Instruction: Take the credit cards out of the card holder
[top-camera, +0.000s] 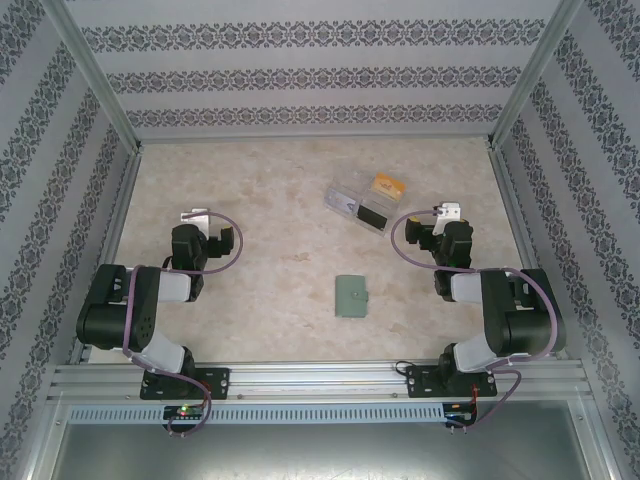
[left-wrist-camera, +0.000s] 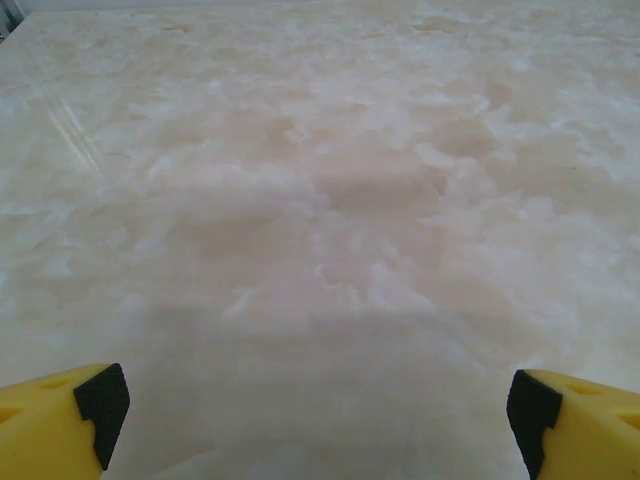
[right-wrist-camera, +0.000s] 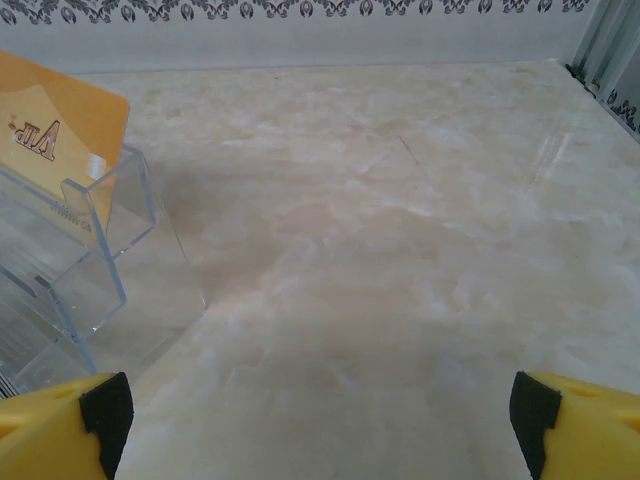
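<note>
Top view: small flat grey-green card holder (top-camera: 351, 296) lies shut on the beige marble-look tabletop (top-camera: 250, 180), between the two arms and a bit right of centre. Its long axis runs roughly near-to-far, slightly skewed. No cards show on or around it, and what's inside can't be told. Farther back is a clear plastic rectangular tray (top-camera: 352, 200), set diagonally, with a yellow-orange plastic card (top-camera: 385, 185) standing at its far end and something dark low inside it, too small to name. Left gripper (top-camera: 200, 222) and right gripper (top-camera: 445, 213) both sit folded back over their own sides and touch nothing. The holder lies nearer the bases than either gripper, inward of both. The right gripper looks closer, so I judge the reach belongs to that arm, coming back and to its left. The left arm is well apart from it. Left wrist view: bare tabletop ahead, yellow fingers with black pads (left-wrist-camera: 100, 400) at the two bottom corners. The jaws are spread wide with nothing between them. Right wrist view: the same wide spread, jaws empty. The clear tray is just ahead on the left with the orange card upright in it, dark lettering on its face. The card holder is behind this camera's line of sight, so the wrist has to turn back toward it first.
</note>
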